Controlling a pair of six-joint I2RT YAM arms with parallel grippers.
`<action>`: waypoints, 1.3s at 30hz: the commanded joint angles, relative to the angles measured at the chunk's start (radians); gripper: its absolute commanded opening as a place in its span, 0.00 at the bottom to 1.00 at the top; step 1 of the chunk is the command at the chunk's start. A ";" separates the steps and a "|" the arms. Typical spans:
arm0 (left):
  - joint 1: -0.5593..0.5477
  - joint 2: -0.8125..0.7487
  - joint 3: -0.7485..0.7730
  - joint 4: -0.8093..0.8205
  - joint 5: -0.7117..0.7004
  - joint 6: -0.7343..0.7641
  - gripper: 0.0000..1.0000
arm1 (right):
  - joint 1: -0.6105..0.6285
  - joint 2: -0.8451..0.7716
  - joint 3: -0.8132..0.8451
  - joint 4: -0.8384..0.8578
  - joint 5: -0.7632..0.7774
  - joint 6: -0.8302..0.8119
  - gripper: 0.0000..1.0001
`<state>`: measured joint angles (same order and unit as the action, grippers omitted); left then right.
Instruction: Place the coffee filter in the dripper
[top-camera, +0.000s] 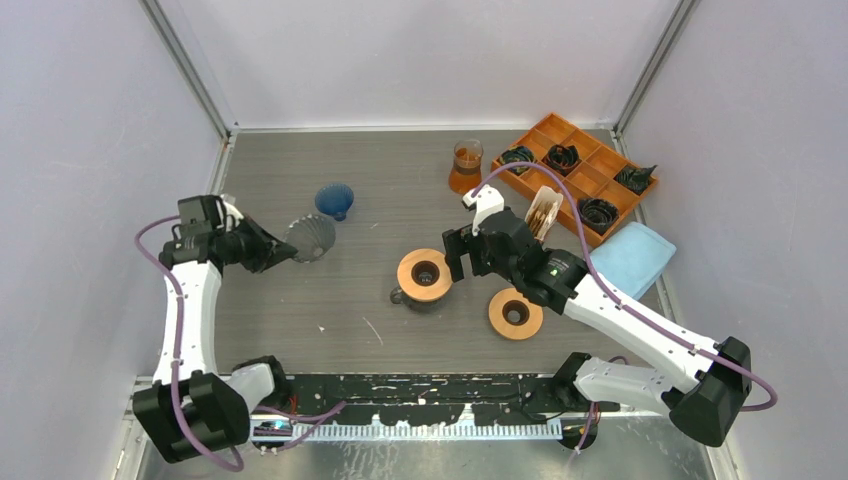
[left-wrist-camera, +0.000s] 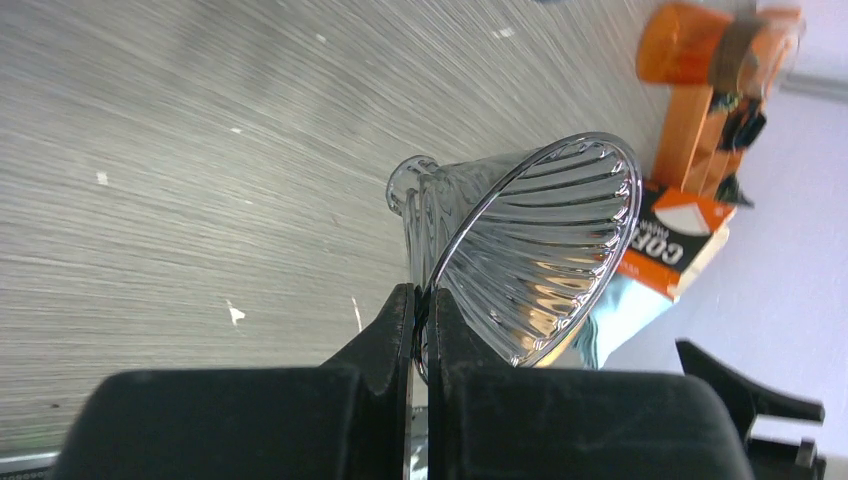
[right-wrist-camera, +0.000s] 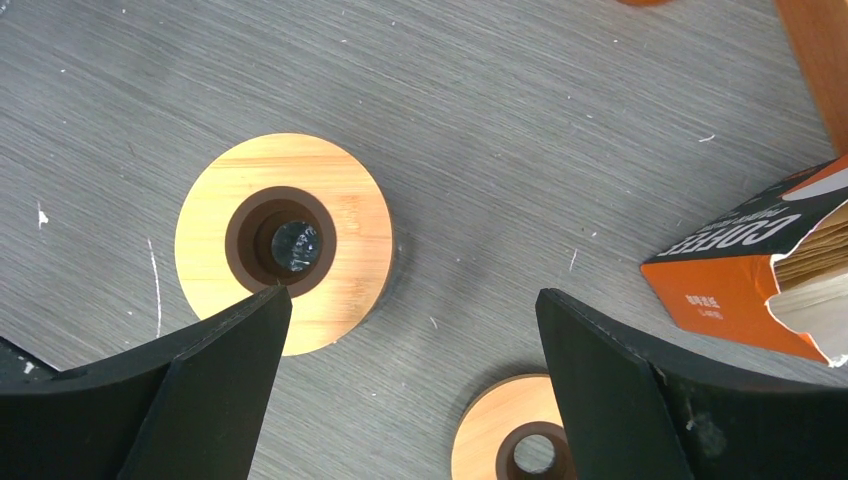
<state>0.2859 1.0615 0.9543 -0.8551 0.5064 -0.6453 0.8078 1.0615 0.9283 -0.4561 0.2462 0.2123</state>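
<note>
A clear ribbed glass dripper (top-camera: 310, 238) is held tilted at the left of the table. My left gripper (top-camera: 268, 248) is shut on its rim; the left wrist view shows the fingers (left-wrist-camera: 421, 300) pinching the rim of the dripper (left-wrist-camera: 530, 250). The paper coffee filters (top-camera: 545, 210) stand in an open orange box (right-wrist-camera: 750, 270) at the right. My right gripper (right-wrist-camera: 410, 300) is open and empty. It hovers above the table between two wooden rings, left of the box.
A wooden ring (top-camera: 424, 275) sits on a dark mug at centre, and a second ring (top-camera: 515, 313) lies to its right. A blue dripper (top-camera: 335, 200), an amber glass cup (top-camera: 466, 165), an orange compartment tray (top-camera: 580, 165) and a blue cloth (top-camera: 632, 258) are also here.
</note>
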 joint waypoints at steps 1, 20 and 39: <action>-0.100 -0.006 0.089 -0.020 0.071 -0.001 0.00 | -0.004 -0.004 0.061 0.002 -0.009 0.057 0.99; -0.592 0.102 0.251 0.062 -0.061 -0.082 0.00 | -0.004 -0.062 0.101 -0.039 -0.009 0.211 0.98; -0.850 0.298 0.320 0.177 -0.105 -0.090 0.00 | -0.004 -0.060 0.106 -0.021 -0.080 0.306 0.92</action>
<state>-0.5461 1.3472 1.2228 -0.7677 0.3950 -0.7284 0.8078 1.0058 0.9897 -0.5167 0.1883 0.4835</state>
